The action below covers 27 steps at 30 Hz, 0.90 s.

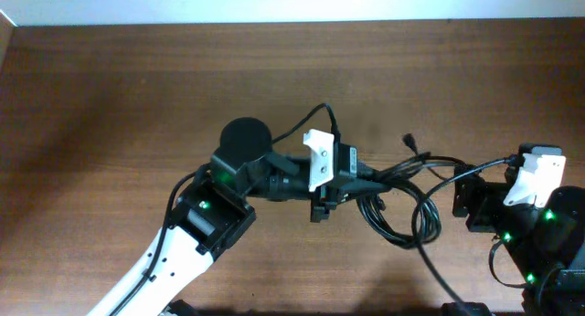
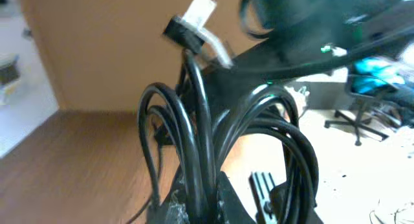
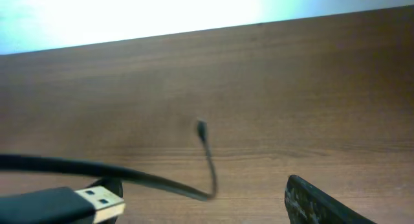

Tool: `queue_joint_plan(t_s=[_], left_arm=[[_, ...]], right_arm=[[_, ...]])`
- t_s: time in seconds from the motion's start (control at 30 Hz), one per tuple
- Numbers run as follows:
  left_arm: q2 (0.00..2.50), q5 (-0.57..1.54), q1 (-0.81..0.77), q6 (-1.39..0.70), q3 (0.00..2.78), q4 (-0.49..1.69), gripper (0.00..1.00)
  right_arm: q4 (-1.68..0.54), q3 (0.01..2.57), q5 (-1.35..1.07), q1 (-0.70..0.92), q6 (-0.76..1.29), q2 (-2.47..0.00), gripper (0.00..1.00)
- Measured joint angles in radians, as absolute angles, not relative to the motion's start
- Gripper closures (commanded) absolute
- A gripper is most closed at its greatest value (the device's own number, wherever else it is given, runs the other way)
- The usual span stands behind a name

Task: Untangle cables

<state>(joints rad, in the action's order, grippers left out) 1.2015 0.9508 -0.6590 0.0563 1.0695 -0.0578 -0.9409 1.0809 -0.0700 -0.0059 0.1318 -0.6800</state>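
Cables [image 2: 194,133] stand bunched in the left tool [image 1: 352,181], which is clamped tight on several black loops, with the right arm's camera and white bracket behind at the top. Further loops hang rightward above the wooden surface [image 1: 110,97] toward the right tool [image 1: 462,195], whose jaws are wide apart with a USB plug [image 3: 97,201] just beside them. Beyond it, one thin cord end [image 3: 202,127] points toward the far edge.

USB plug [image 3: 97,201] cut by bottom edge; cables [image 2: 194,140] blurred.
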Motion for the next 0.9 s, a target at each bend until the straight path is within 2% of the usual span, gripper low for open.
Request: queue_joint_plan(t_s=[0.13,0.23,0.5,0.6,0.63,0.73,0.8,0.83,0.87,0.9], left_arm=[[1.201,0.735,-0.627,-0.006,1.072,0.149,1.0],[1.201,0.645,-0.596,-0.064,1.071,0.177,1.0],[1.201,0.618,-0.59,-0.121,1.071,0.173,1.0],[1.201,0.708,-0.589,-0.132,1.07,0.082,1.0],[1.201,0.756,-0.592,-0.133,1.07,0.03,1.0],[1.201,0.82,-0.623,-0.136,1.07,-0.021,1.0],[1.201,0.832,-0.646,-0.136,1.07,-0.039,1.0],[1.201,0.83,-0.653,-0.136,1.07,-0.039,0.99],[1.201,0.828,-0.654,-0.136,1.07,-0.039,0.82],[1.201,0.828,-0.654,-0.136,1.07,-0.041,0.36]], right_arm=[[-0.941,1.081,-0.235,-0.006,0.119,-0.68,0.21],[-0.94,1.081,-0.387,-0.006,0.084,-0.68,0.21],[-0.861,1.081,-0.69,-0.006,0.067,-0.68,0.21],[-0.833,1.081,-0.785,-0.006,0.067,-0.68,0.21],[-0.833,1.081,-0.8,-0.006,0.067,-0.68,0.26],[-0.831,1.081,-0.823,-0.006,0.067,-0.68,0.59],[-0.834,1.081,-0.838,-0.006,0.07,-0.68,0.76],[-0.833,1.081,-0.842,-0.006,0.064,-0.68,0.94],[-0.833,1.081,-0.848,-0.006,0.068,-0.68,0.96],[-0.833,1.081,-0.849,-0.006,0.068,-0.68,0.96]])
